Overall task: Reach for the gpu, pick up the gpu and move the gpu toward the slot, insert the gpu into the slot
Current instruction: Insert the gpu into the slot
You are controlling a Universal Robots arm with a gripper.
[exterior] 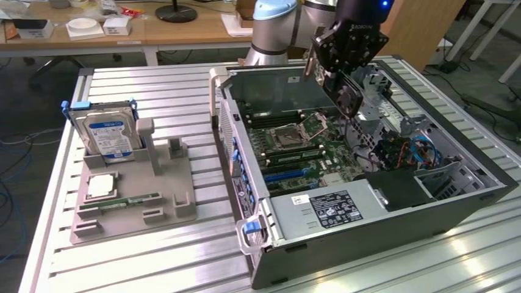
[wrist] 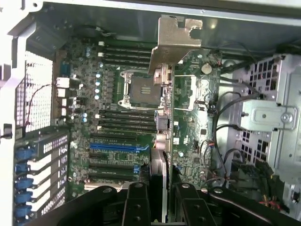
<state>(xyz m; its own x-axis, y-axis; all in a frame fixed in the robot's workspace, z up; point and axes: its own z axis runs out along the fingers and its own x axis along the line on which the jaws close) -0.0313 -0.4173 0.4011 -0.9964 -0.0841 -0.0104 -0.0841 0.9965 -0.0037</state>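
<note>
My gripper (exterior: 348,68) is shut on the gpu (exterior: 345,93), a thin black card that hangs edge-down over the open computer case. In the wrist view the gpu (wrist: 162,117) shows edge-on between my fingers (wrist: 137,200), with its silver end bracket (wrist: 175,41) at the far end. The card is above the motherboard and touches nothing there. The slot (wrist: 117,147), a long narrow blue connector, lies on the board to one side of the card's line. From outside, the slot (exterior: 285,176) sits low on the board, nearer the case's front wall than the card is.
The case (exterior: 244,152) lies open on a slatted metal table. Inside are a square processor socket (exterior: 294,130), black memory connectors (wrist: 127,52), a power supply (exterior: 326,209) and drive cages with cables (exterior: 415,152). A grey fixture (exterior: 134,183) at the exterior view's left holds a blue-labelled hard drive (exterior: 106,135).
</note>
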